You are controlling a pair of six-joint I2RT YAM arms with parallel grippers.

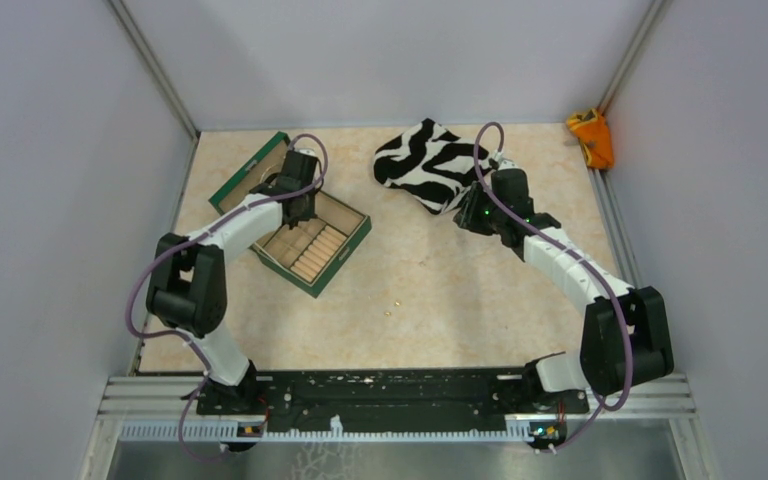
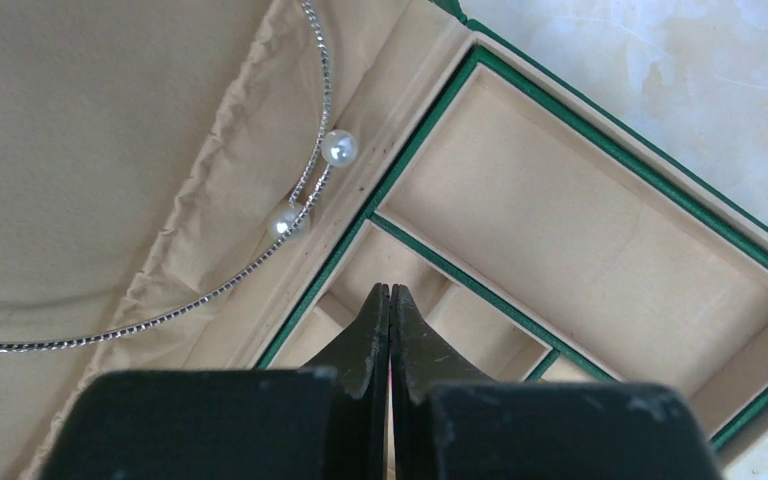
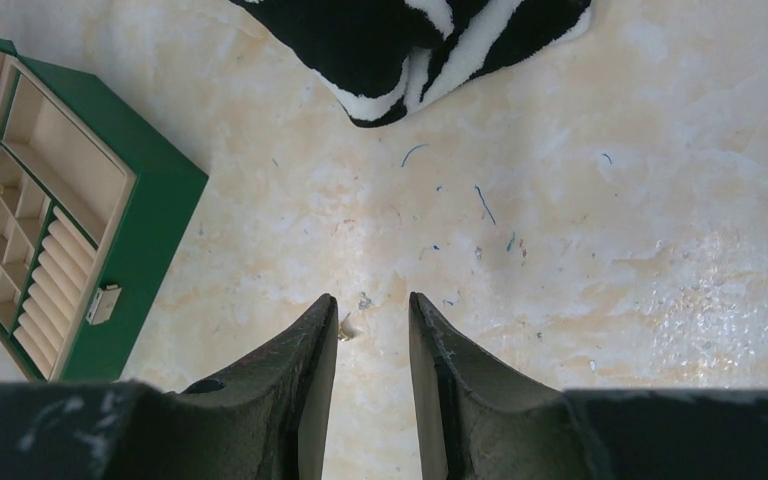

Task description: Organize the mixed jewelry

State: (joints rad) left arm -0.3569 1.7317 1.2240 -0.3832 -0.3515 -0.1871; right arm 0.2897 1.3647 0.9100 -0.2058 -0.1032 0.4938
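A thin silvery wire hoop [image 2: 222, 290] with two small pearls [image 2: 338, 147] lies on the cream lining of the open lid of the dark green box [image 2: 520, 85]. My left gripper [image 2: 390, 290] hangs shut on a tiny gold piece above the box's small compartments, just beside the hoop. Over the bare table near the zebra-striped cloth [image 1: 430, 165], my right gripper [image 3: 372, 300] stands open. One tiny pale gold piece [image 3: 345, 328] lies on the table between its fingertips, close to the left finger. Two gold specks [image 1: 397, 303] rest mid-table.
The green box [image 1: 335, 255] sits at the left with its lid open toward the back wall. In the right wrist view the cloth [image 3: 400, 40] lies ahead of the fingers and the box [image 3: 150, 230] to the left. An orange object [image 1: 592, 135] sits in the far right corner.
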